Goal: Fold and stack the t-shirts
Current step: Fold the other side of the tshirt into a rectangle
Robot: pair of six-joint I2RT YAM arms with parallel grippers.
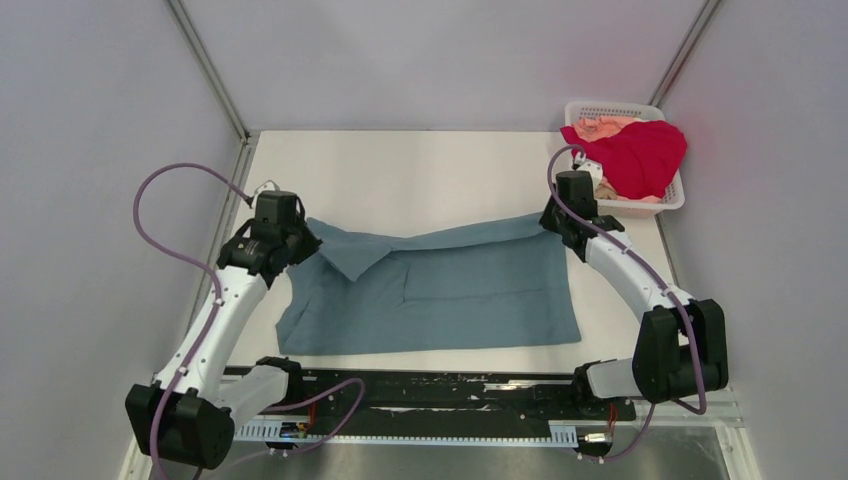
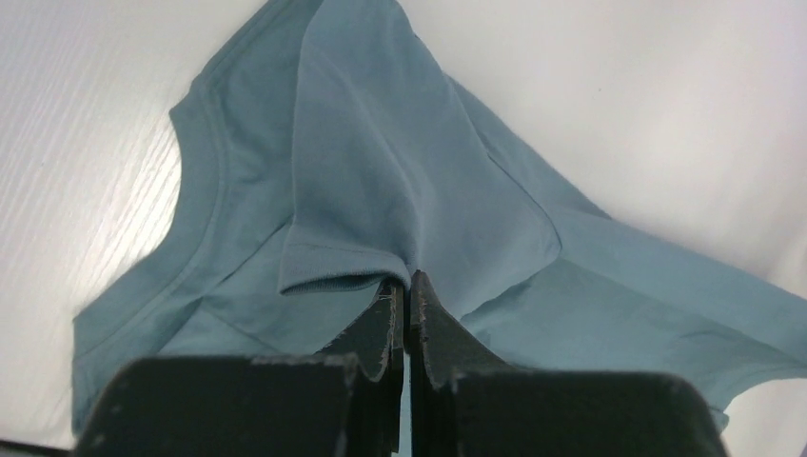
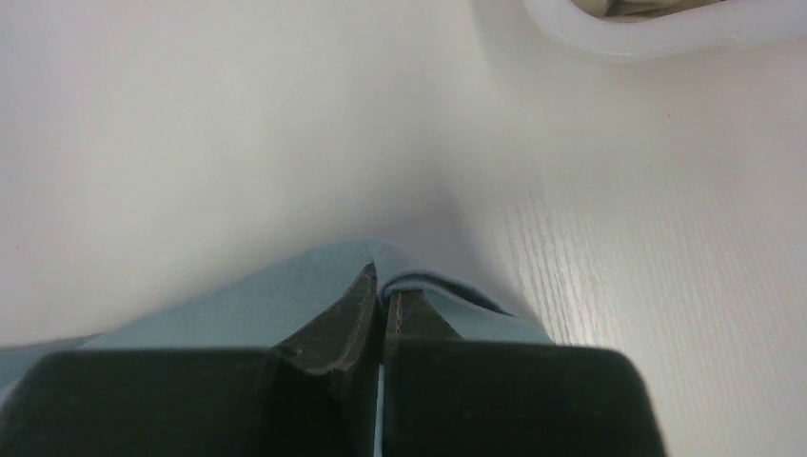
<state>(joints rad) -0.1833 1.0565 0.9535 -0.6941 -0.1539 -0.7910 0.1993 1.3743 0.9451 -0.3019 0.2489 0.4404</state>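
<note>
The dusty teal t-shirt [image 1: 440, 290] lies spread across the middle of the white table, its far edge lifted between both arms. My left gripper [image 1: 290, 240] is shut on the shirt's left far corner; in the left wrist view the jaws [image 2: 406, 281] pinch a fold of teal cloth [image 2: 381, 171] by a sleeve hem. My right gripper [image 1: 562, 222] is shut on the right far corner; its jaws [image 3: 385, 286] pinch the teal hem [image 3: 285, 300]. The crimson red t-shirt [image 1: 640, 155] and the pale peach t-shirt [image 1: 600, 125] lie bunched in the basket.
A white plastic lattice basket [image 1: 668, 200] stands at the far right corner of the table [image 1: 420, 170]; its rim shows in the right wrist view [image 3: 647, 33]. Grey walls close in the table on three sides. A black rail [image 1: 430, 390] runs along the near edge.
</note>
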